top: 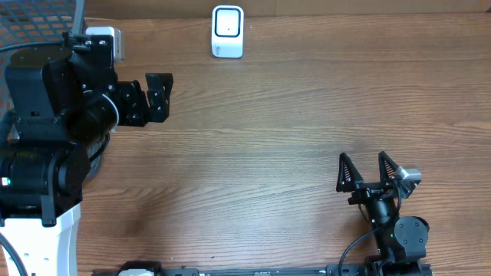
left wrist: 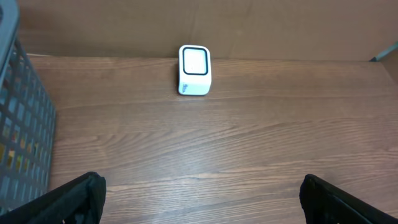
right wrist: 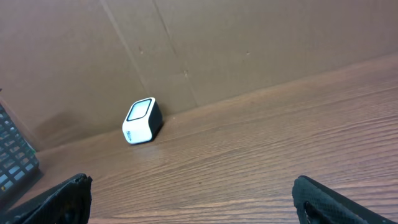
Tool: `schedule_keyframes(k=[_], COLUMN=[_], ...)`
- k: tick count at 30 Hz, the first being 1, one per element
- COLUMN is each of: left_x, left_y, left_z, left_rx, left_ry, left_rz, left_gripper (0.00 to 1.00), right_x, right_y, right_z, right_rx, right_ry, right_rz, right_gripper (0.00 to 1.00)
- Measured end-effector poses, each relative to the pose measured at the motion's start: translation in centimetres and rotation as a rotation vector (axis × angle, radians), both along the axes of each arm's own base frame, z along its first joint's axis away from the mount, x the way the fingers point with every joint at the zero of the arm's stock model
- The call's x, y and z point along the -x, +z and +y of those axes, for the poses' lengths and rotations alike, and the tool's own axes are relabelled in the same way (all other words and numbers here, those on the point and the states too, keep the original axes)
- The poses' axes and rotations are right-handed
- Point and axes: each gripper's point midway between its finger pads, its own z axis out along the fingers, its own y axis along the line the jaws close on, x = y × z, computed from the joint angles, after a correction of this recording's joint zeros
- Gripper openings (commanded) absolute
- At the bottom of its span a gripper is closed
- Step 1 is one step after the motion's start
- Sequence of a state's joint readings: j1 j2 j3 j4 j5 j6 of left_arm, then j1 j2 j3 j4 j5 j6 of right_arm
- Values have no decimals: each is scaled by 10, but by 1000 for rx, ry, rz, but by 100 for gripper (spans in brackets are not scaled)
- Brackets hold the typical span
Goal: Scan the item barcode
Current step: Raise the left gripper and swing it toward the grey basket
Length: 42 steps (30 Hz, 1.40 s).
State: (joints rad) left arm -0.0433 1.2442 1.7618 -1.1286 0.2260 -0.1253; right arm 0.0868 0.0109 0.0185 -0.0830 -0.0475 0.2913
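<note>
Hovering open, empty: left gripper (top: 161,97) beside basket (top: 31,21), right gripper (top: 362,159) near front of counter (top: 268,138). Scanner (top: 228,32) stands at far edge, untouched. Item not visible, maybe inside basket. Nothing done yet; pick-up and scan remain.

One white scanner (top: 228,31), one mesh basket (left wrist: 25,137), one wooden table (top: 268,138), two hands, left hand (top: 163,97), right hand (top: 362,165)

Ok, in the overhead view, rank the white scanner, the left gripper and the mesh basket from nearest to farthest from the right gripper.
From the right gripper:
1. white scanner, on the far side, ahead and to its left.
2. left gripper, well to the left, only a little farther than the scanner.
3. mesh basket, far-left corner, clearly farthest.
</note>
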Motion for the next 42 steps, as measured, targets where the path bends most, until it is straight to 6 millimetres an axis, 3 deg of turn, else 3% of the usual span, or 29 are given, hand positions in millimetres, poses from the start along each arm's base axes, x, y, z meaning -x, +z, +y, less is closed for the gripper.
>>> schedule_keyframes(k=[42], left_x=[-3], left_y=[3], left_z=[3], left_rx=[13], left_ry=[33], left_rz=[-11], left_gripper=[100], right_x=[0], right_y=[0], right_z=[0], right_rx=[0], right_ry=[0], right_rz=[0], right_gripper=[100])
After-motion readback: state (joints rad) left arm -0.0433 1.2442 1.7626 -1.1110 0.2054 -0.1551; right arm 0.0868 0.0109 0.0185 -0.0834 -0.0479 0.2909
